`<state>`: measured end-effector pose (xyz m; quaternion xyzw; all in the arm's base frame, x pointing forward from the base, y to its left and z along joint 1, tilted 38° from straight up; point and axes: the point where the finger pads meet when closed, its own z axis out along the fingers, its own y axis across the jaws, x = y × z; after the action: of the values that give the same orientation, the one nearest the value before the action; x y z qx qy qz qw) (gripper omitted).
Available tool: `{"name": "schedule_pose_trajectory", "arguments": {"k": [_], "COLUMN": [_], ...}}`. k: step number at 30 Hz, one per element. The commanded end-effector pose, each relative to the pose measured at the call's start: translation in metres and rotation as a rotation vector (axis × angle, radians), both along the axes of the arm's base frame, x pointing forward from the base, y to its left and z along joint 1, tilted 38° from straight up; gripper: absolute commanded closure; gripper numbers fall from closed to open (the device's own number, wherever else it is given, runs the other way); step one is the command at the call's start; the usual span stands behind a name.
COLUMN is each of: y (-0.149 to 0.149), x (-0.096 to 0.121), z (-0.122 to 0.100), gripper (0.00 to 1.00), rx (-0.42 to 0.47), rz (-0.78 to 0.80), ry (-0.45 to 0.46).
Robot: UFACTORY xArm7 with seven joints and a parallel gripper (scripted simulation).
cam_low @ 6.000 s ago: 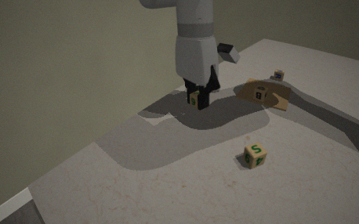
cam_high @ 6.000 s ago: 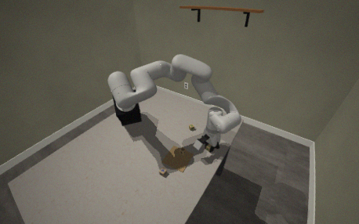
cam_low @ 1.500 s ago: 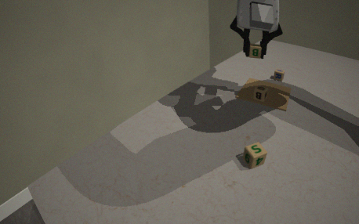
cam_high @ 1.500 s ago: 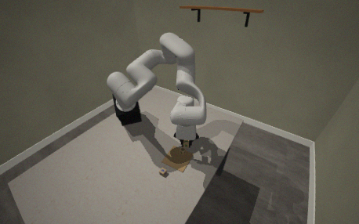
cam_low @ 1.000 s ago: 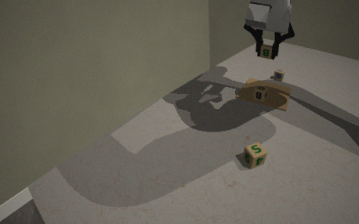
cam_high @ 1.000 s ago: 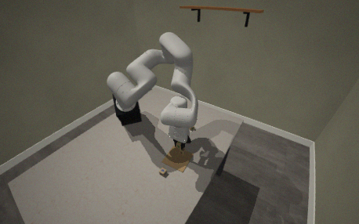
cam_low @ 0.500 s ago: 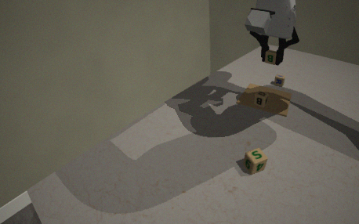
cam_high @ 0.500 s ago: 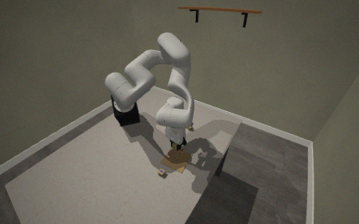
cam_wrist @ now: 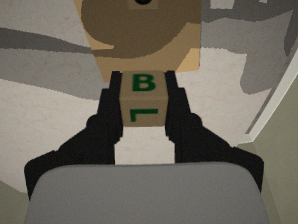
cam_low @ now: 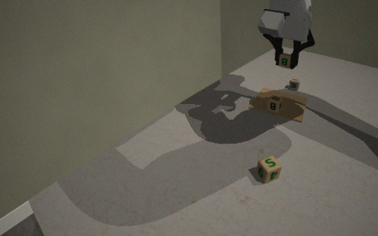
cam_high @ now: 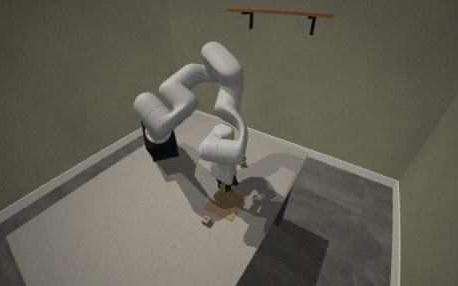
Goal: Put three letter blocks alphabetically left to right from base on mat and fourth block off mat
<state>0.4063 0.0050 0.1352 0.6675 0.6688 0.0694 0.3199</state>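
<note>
My gripper is shut on a block with green letters, held in the air above the mat's side. It shows a green B on one side and a green L-like mark on the face toward the palm. The mat lies flat. A block with black letters stands on it; its top letter is unclear. A block with a blue letter stands off the mat. A block with a green S on top also stands off it.
The arm's black base stands at the back left of the table. The table's edge drops to a dark floor on the right. A wall shelf hangs high up. The arm's shadow darkens the mat.
</note>
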Motion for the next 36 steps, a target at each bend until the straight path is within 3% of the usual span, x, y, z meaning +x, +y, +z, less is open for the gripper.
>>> {"name": "schedule_pose_trajectory", "arguments": {"k": [1, 23, 36], "y": [-0.001, -0.029, -0.031], "x": [0.003, 0.045, 0.049], "z": [-0.004, -0.07, -0.075], "gripper": [0.73, 0.73, 0.73], "rx": [0.0, 0.001, 0.001], "rz": [0.001, 0.001, 0.001], "ry": [-0.003, -0.003, -0.003]}}
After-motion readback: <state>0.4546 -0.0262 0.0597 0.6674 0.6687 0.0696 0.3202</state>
